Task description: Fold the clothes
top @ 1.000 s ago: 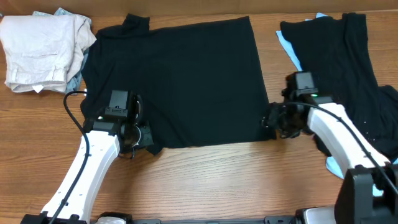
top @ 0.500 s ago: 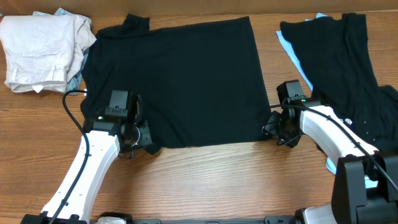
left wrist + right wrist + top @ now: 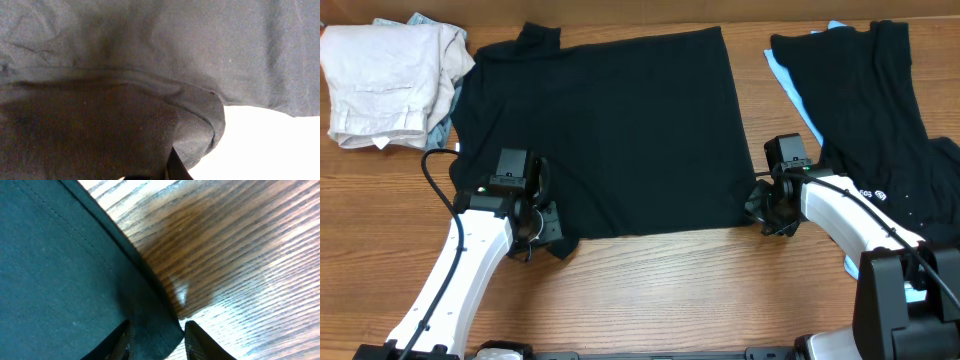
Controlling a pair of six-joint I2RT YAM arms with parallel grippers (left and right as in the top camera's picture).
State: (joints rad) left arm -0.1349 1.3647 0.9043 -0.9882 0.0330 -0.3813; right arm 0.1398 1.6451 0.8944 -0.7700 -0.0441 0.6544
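Me: Fingers (image 3: 177,170) of my left gripper (image 3: 542,232) pinch black T-shirt's near sleeve, flat on table (image 3: 670,290); right gripper (image 3: 760,210) straddles hem corner, clamp unclear.
Op: Next?
Me: Confirm right grip, lift both, fold toward far side.

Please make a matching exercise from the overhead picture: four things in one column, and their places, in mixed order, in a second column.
1. flat black T-shirt
2. crumpled beige garment
3. light blue cloth
4. right gripper

a. far left corner of the wooden table
b. near right corner of the flat shirt
c. middle of the table
d. partly under the black garments at the right

Pairs: 1-c, 2-a, 3-d, 4-b.
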